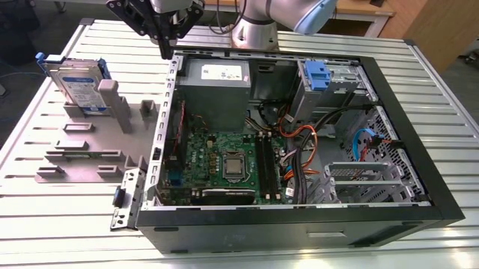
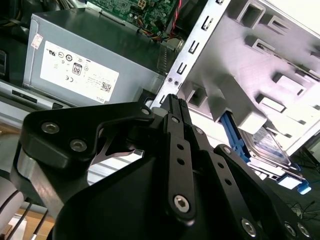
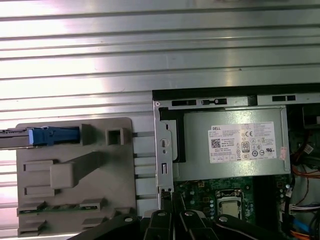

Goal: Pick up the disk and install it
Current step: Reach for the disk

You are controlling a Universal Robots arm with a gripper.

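One disk (image 1: 75, 84), parked upright in the grey holder (image 1: 105, 140) so we can grab its top edge. Gripper (image 1: 163, 51) hangs over the case (image 1: 299, 230) wall beside it, fingers pinched together, empty.

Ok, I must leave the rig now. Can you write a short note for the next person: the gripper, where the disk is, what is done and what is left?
Gripper: shut and holding nothing. It hangs above the edge of the computer case, beside the power supply.
Disk: it stands upright in the grey holder, at the exterior view's left of the case, apart from the gripper.
Done: nothing that shows.
Left: the disk is not yet picked up and not yet installed in the case.
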